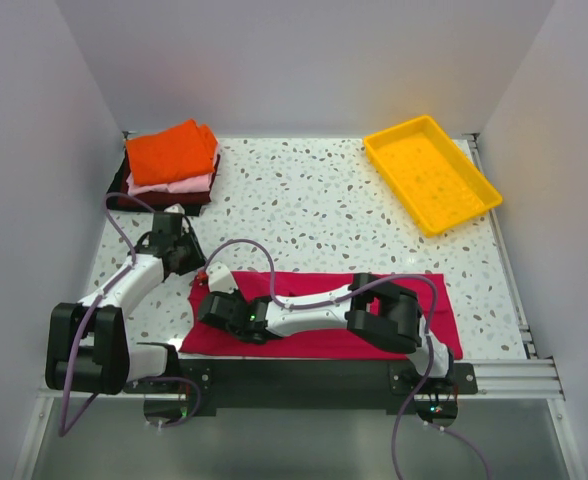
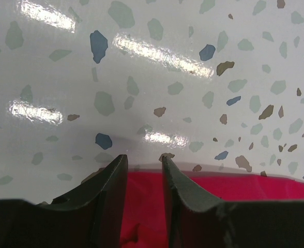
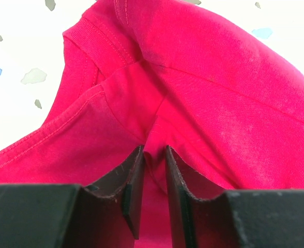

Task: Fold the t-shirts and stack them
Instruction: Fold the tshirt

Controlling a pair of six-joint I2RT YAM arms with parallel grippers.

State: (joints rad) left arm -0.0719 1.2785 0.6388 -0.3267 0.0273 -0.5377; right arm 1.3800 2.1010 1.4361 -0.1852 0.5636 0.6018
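I see open tabletop (image 1: 314,200) between the stack (image 1: 171,165) back-left and the tray (image 1: 431,172) back-right; near me, the right arm (image 1: 314,315) lies across the shirt (image 1: 449,325), blocking that strip.

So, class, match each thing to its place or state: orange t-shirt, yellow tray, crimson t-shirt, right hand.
1 orange t-shirt
2 yellow tray
3 crimson t-shirt
4 right hand

A far right corner
B part open over crimson cloth
C top of far-left stack
D spread along near edge

Pairs: 1-C, 2-A, 3-D, 4-B
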